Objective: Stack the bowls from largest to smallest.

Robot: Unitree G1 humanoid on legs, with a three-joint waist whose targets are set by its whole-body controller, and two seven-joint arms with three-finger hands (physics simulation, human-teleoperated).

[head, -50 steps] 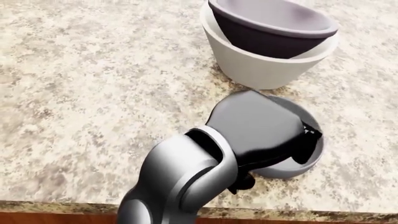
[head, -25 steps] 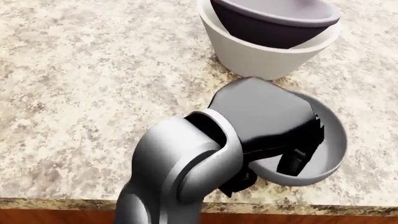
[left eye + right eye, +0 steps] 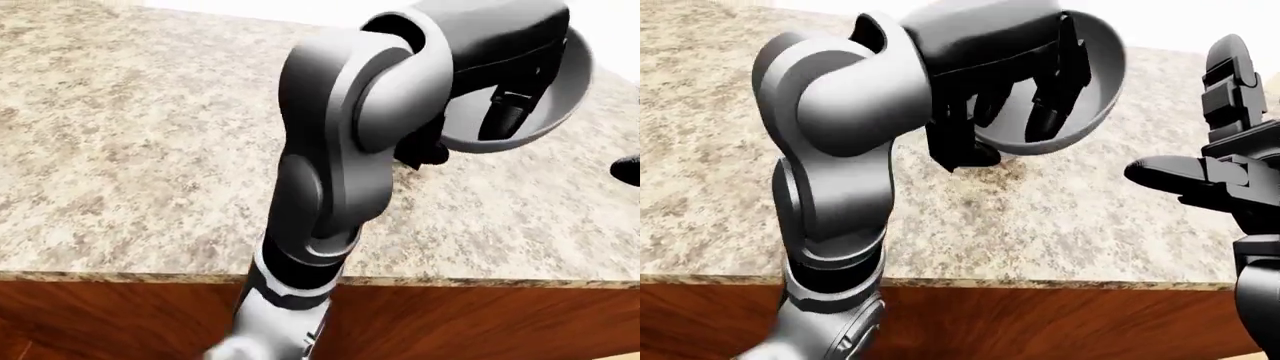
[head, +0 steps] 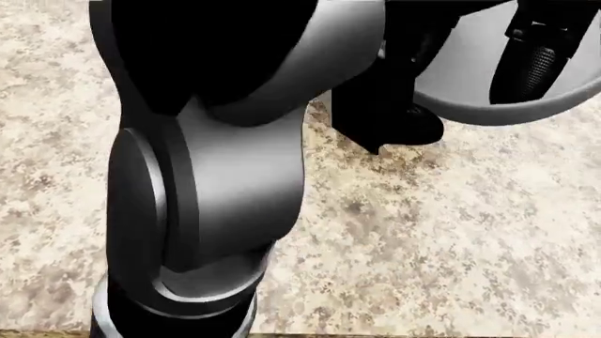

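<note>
A small grey bowl [image 3: 1085,90] hangs tilted in the air above the speckled counter [image 3: 1070,225]. My left hand [image 3: 1012,133] is shut on its rim, with dark fingers [image 3: 1048,112] inside the bowl and the thumb under it. The left arm [image 4: 206,176] fills most of the head view, where the bowl [image 4: 470,88] shows at the top right. In the right-eye view my right hand [image 3: 1205,142] stands open and empty at the right edge, apart from the bowl. The arm hides the white bowl and the dark bowl inside it.
The counter's wooden face [image 3: 1040,322] runs along the bottom of both eye views, below the stone edge [image 3: 480,282]. Bare stone [image 3: 120,150] spreads to the left of the arm.
My left hand has lifted the grey bowl off the counter, up and towards the camera. The raised arm now covers the stacked white and dark bowls.
</note>
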